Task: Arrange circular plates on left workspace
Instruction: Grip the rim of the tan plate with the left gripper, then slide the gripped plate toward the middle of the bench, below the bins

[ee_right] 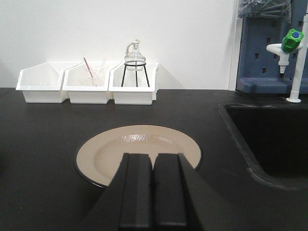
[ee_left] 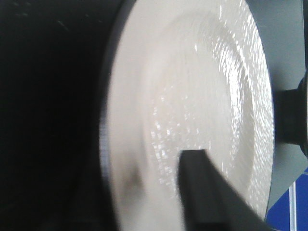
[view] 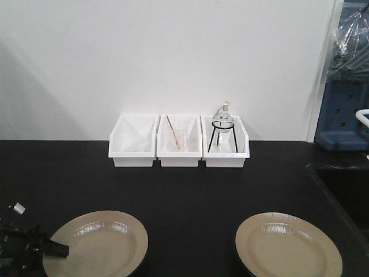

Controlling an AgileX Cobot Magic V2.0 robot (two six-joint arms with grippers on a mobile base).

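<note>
The black bench (view: 190, 190) carries everything. The right wrist view best shows the sink (ee_right: 274, 139) sunk into its right end, though not in full. Near the front edge, well apart, lie the left plate (view: 98, 245) toward the left corner and the right plate (view: 288, 248) toward the sink. Three bins (view: 180, 144) stand at the back edge. The left claw (view: 57, 250) reaches over the left plate's rim. Its wrist view shows one finger (ee_left: 202, 192) above the plate, blurred, so I cannot tell whether it grips. The right claw (ee_right: 154, 161), unseen from the front, is closed on nothing, just before the right plate.
</note>
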